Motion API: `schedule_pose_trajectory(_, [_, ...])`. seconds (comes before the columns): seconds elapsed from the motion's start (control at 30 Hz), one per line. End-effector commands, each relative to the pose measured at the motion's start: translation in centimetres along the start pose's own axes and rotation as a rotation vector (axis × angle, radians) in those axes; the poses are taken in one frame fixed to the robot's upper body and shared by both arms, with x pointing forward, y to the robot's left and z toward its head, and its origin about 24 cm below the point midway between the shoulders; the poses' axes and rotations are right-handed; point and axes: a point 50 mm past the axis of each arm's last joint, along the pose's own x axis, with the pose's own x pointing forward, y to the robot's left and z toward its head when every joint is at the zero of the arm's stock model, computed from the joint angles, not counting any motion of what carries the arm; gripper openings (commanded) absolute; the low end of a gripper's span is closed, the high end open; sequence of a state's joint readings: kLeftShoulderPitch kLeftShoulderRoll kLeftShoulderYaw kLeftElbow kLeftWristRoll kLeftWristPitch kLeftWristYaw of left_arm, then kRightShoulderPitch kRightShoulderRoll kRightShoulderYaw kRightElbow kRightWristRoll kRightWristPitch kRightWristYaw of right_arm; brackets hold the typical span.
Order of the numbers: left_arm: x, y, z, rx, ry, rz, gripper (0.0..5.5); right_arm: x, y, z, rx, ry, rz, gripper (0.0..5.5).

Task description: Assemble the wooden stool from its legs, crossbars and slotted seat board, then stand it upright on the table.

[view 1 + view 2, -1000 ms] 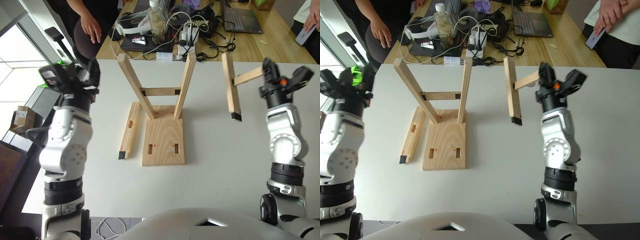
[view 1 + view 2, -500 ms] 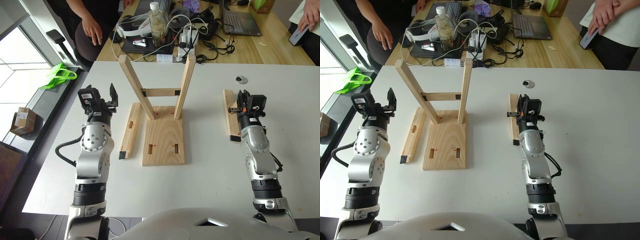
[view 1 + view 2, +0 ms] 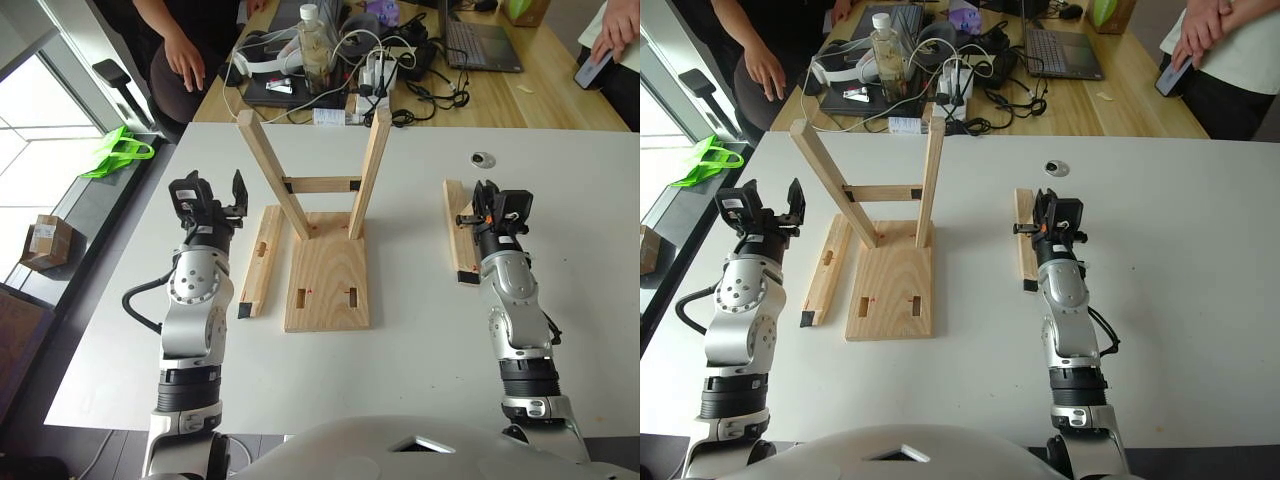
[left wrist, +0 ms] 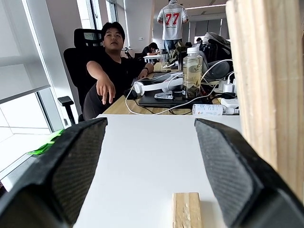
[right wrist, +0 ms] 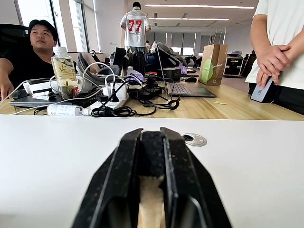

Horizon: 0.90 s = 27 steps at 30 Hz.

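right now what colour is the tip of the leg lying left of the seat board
Black tip on a pale leg; left eye view.

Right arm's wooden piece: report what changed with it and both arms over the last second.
The right end effector swung down and laid its leg flat on the table, still shut on the crossbar. The left end effector, open, came down beside the loose leg. The seat board and its two standing legs stayed.

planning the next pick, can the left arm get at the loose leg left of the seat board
Probably yes: the left gripper is open near the far end of the loose leg, which lies flat, uncovered; the upright frame stands on its other side.
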<state>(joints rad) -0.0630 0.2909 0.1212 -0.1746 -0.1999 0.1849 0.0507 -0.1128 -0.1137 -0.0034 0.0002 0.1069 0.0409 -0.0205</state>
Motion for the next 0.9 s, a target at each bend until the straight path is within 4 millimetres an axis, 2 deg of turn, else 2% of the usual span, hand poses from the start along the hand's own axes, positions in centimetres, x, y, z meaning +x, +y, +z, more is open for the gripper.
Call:
schedule_pose_trajectory(0.03, [0.1, -0.04, -0.1, 0.0, 0.016, -0.002, 3.36, 0.02, -0.02, -0.27, 0.0, 0.026, 0.002, 0.37])
schedule_pose_trajectory(0.9, [0.26, -0.6, 0.43, 0.028, -0.017, -0.042, 3.36, 0.19, 0.04, -0.44, 0.011, 0.039, 0.004, 0.37])
